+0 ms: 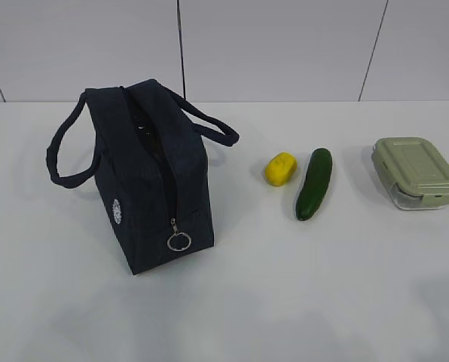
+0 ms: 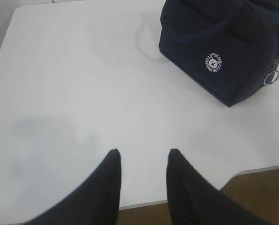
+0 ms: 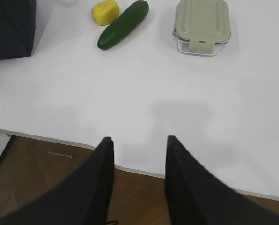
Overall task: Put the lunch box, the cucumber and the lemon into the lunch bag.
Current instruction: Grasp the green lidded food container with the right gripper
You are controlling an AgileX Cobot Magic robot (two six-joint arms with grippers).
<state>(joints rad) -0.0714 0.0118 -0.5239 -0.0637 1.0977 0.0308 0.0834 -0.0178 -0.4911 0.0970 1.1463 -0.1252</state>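
Currently the left gripper hangs over the near edge of the white table, jaws parted with bare tabletop showing between them, nothing held. Right gripper likewise: jaws spread, empty, above the near table edge, with wooden floor below.

Left side of table: lunch bag stands upright, navy fabric, top zipper drawn open, ring pull hanging at the near end, both loop handles fallen outward, white round logo on its left face.

Right of the bag, apart from it: lemon, then cucumber just beside it, lying near-to-far.

Far right, well apart from the cucumber: lunch box, sage-green lid clipped on, clear base.
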